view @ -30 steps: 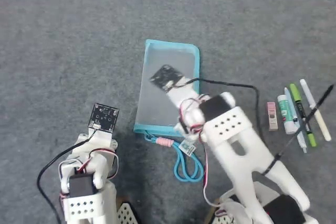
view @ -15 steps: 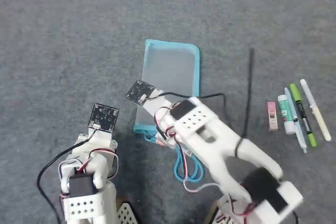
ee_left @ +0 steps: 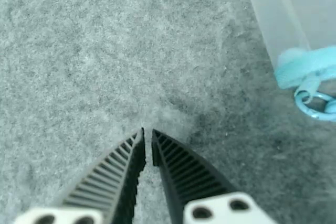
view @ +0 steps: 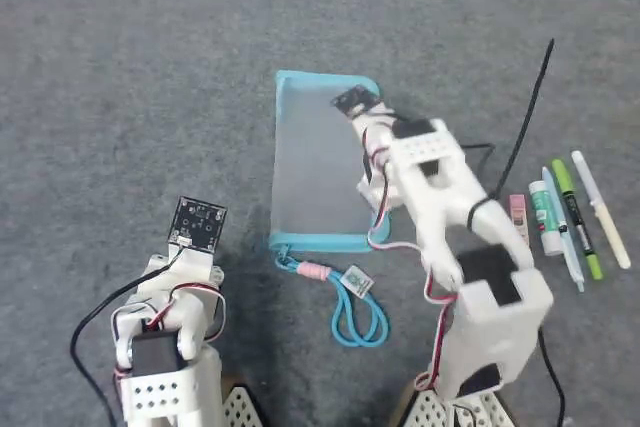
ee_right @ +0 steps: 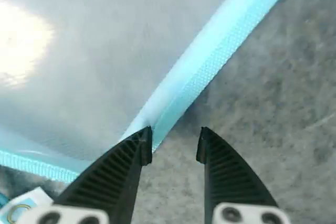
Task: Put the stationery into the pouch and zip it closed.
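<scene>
Pouch [view: 315, 167], translucent with a teal border, lies flat mid-tabletop [view: 120, 97]. Its long axis runs away from the arms, and the end with the blue strap loop [view: 355, 317] is nearest them. The stationery [view: 565, 212], pens and a few shorter pieces, lies in a row well off to its right, roughly parallel to it. The right arm [view: 450, 207] stretches between the two, over the pouch's right edge. The right gripper [ee_right: 173, 135] hangs at the teal zipper band with its fingers parted, one tip on the band and the other over grey felt. The left gripper [ee_left: 147, 132] sits near the pouch's near left corner, fingers almost together and empty.
</scene>
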